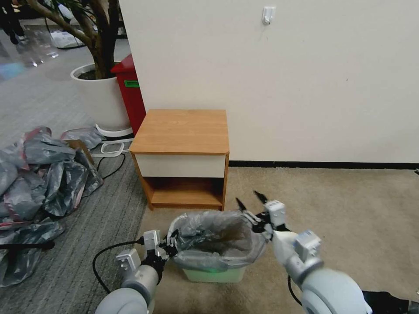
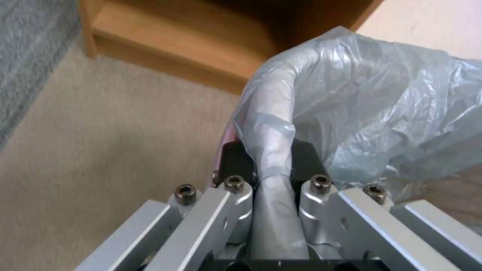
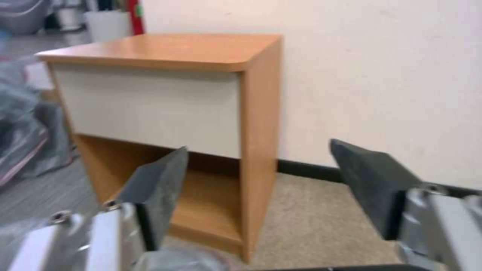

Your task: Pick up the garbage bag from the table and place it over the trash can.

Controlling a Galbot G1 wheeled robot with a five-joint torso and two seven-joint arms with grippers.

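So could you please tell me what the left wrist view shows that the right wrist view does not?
Left wrist view alone: the left gripper with jaws shut on a fold of the garbage bag, beside beige carpet. Right wrist view alone: the right gripper with jaws open and empty, the table's cream drawer front, the wall. Both: the table and its lower shelf.

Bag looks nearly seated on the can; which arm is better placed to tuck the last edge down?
Probably left: its end effector is shut on the bag at the can; the right end effector is open, empty.
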